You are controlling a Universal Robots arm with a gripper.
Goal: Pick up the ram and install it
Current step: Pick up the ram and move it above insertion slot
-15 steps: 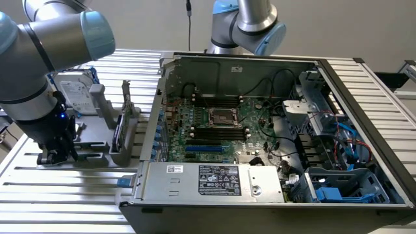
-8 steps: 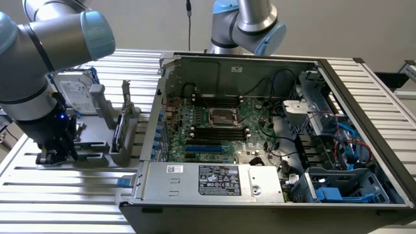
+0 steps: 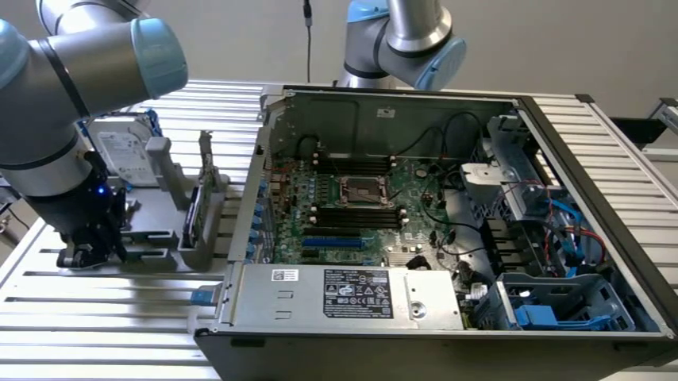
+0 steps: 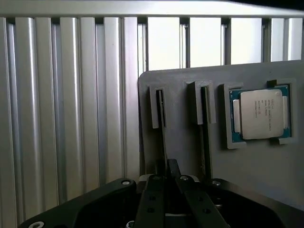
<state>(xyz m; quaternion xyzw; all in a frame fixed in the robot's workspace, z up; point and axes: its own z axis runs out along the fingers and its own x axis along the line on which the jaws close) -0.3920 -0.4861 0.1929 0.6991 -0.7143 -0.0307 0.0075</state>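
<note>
Over at the exterior view's left, above the slatted aluminium table (image 3: 106, 317), my gripper (image 4: 168, 167) is down at a grey holder plate (image 4: 185, 80). My fingers (image 4: 153, 199) are drawn together on the ram (image 4: 161, 123), pinching its thin edge from both sides. The ram stands on edge, and its far end sits in a raised bracket of the plate. Just beside it, a second memory stick (image 4: 205, 133) stands parallel in its own bracket, clear of my fingers, and past that a processor (image 4: 261, 114) lies flat in a square pocket. Behind my wrist in the exterior view, a silver hard drive (image 3: 119, 147) with blue rails stands upright, and to its right stands an upright card (image 3: 196, 210) with a metal bracket. Further right sits the open computer case (image 3: 593, 151), its motherboard (image 3: 418, 230) lying flat inside. The black memory slots (image 3: 360, 213) flank the central socket, well apart from the ram. A grey power supply (image 3: 339, 294) runs along the case's near edge.
</note>
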